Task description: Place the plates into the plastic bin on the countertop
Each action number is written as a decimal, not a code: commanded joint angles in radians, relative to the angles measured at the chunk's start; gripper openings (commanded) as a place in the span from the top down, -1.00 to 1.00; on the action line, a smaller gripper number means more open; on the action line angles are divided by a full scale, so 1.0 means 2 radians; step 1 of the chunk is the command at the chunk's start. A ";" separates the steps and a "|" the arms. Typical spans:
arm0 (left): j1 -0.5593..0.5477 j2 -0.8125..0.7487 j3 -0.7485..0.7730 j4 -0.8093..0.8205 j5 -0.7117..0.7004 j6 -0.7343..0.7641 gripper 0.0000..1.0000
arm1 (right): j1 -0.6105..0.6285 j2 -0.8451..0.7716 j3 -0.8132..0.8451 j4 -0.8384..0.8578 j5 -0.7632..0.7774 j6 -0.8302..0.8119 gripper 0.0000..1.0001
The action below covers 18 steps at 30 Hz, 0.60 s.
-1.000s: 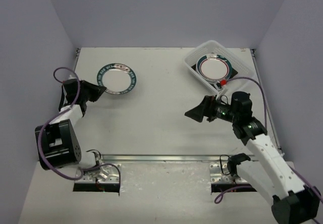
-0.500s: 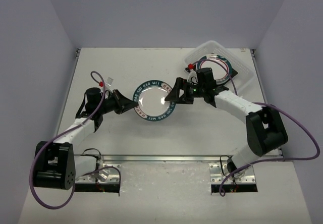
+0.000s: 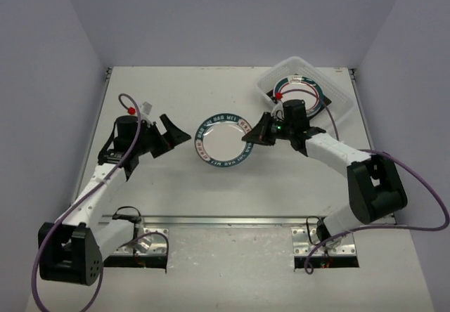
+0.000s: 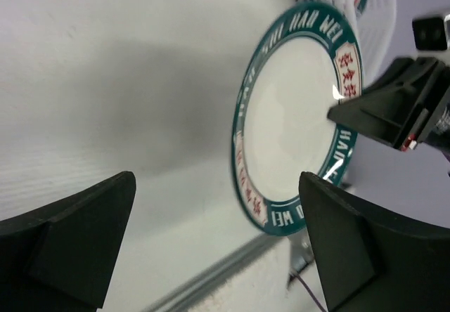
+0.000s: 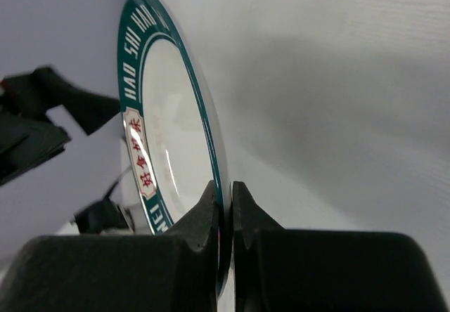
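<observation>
The plate (image 3: 223,140), round and white with a teal lettered rim and red characters, is out mid-countertop (image 3: 211,91) between the two arms. Going by the shadow under it in the left wrist view, I'd say it's held up off the surface, not lying on it. The right gripper (image 3: 252,135) has its jaws pinched nearly together on the plate's right-hand rim; the right wrist view shows the thin edge sandwiched right between the two pads. The left gripper (image 3: 177,133) sits just beside the opposite edge with its jaws spread wide and nothing in them, not touching the plate as far as I can tell. So to me this reads as the carry step, with the right arm as sole owner of the plate. The plastic bin (image 3: 295,60) is at the far right corner behind that arm, with a second plate (image 3: 299,91) lying in it. The next move, I reckon, is to swing the plate back toward the bin, lift it over the near wall, set it flat on the one inside, then open up. It's only an edge pinch, so the plate could droop or pivot if the swing is jerky.
</observation>
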 commanded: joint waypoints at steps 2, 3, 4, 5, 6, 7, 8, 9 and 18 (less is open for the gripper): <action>-0.001 -0.120 0.105 -0.140 -0.164 0.139 -1.00 | -0.149 -0.092 -0.052 0.021 0.121 0.157 1.00; -0.001 -0.138 0.105 -0.146 -0.164 0.152 -1.00 | -0.178 -0.102 -0.053 0.008 0.156 0.185 1.00; -0.001 -0.152 0.105 -0.149 -0.163 0.159 -1.00 | -0.200 -0.108 -0.051 0.001 0.189 0.205 1.00; -0.001 -0.163 0.098 -0.147 -0.169 0.162 -1.00 | -0.213 -0.109 -0.040 -0.013 0.224 0.218 1.00; -0.001 -0.176 0.084 -0.139 -0.176 0.161 -1.00 | -0.223 -0.105 -0.024 -0.033 0.260 0.223 1.00; -0.001 -0.186 0.067 -0.129 -0.182 0.158 -1.00 | -0.227 -0.099 -0.008 -0.047 0.286 0.221 1.00; -0.001 -0.194 0.054 -0.123 -0.187 0.152 -1.00 | -0.230 -0.086 0.015 -0.068 0.315 0.218 1.00; -0.001 -0.198 0.049 -0.121 -0.188 0.147 -1.00 | -0.234 -0.066 0.044 -0.092 0.344 0.214 1.00; 0.000 -0.207 0.044 -0.113 -0.178 0.148 -1.00 | -0.257 0.080 0.162 -0.110 0.320 0.209 1.00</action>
